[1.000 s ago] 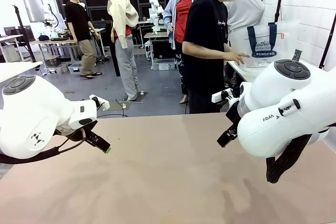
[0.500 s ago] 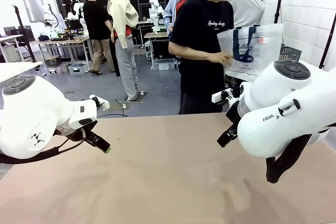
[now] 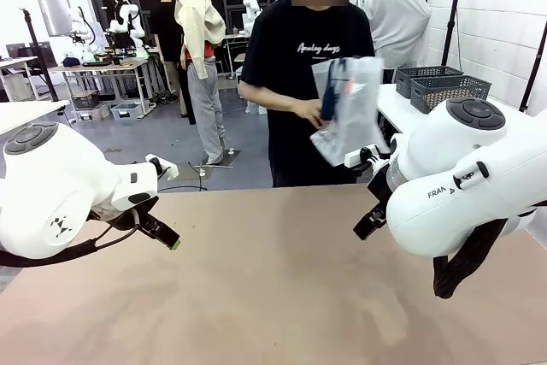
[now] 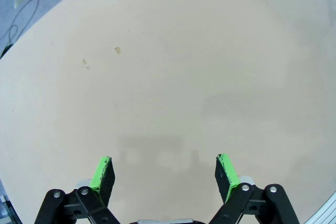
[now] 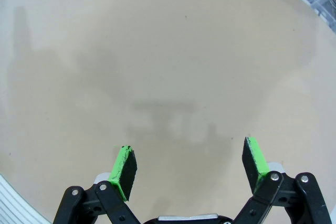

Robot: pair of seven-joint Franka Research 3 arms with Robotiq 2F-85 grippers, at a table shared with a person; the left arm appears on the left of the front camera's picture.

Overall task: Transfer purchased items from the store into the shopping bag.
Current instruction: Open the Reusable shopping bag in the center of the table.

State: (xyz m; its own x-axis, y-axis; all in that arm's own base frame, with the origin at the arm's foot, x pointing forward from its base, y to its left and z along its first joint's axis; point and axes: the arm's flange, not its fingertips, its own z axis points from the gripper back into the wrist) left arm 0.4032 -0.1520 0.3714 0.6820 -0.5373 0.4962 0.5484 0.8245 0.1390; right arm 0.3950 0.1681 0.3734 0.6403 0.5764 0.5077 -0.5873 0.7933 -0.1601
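Person (image 3: 301,83) at the far edge holds the shopping bag (image 3: 349,108) up in the air, well above the worktop (image 3: 273,288). The grey baskets (image 3: 446,90) sit on a side table behind. Left hand (image 4: 164,169) and right hand (image 5: 189,161) both hover over the worktop, spread wide, gripping nothing. Best play, I'd say (nothing's within reach yet): wait until bag and items are set down, then go in slow.

The front camera sits high between the left arm (image 3: 51,194) and right arm (image 3: 466,185), facing across the tabletop (image 3: 273,288) toward the person (image 3: 303,83) at its far side, while each wrist camera looks steeply down past its own jaws, close over that same tabletop.
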